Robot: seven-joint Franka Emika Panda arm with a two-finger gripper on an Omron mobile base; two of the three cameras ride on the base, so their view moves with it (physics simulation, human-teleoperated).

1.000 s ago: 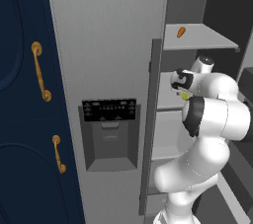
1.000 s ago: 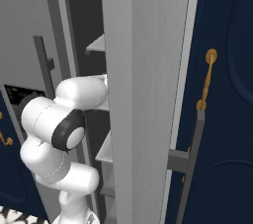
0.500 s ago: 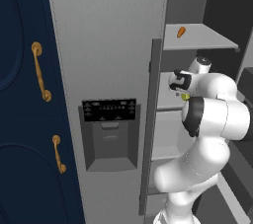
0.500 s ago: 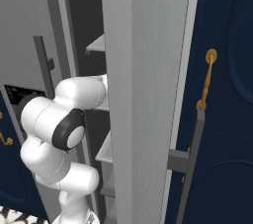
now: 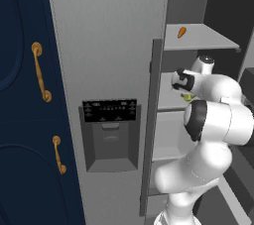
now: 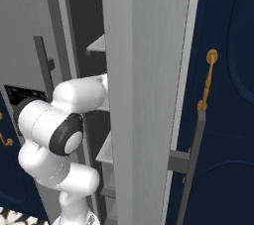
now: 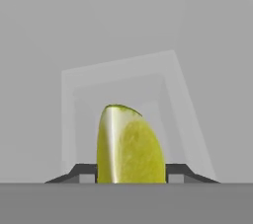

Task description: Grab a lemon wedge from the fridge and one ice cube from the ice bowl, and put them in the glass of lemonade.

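From the left base view I see my arm bent up and reaching into the open fridge, the gripper at the middle shelf, below the small orange piece on the upper shelf. A speck of the lemon wedge shows just under the hand.

In the right base view my elbow folds beside the fridge's open door, navy cabinets past it.

In the hand view the yellow-green wedge stands between both fingertips; I cannot tell whether they grip it yet.
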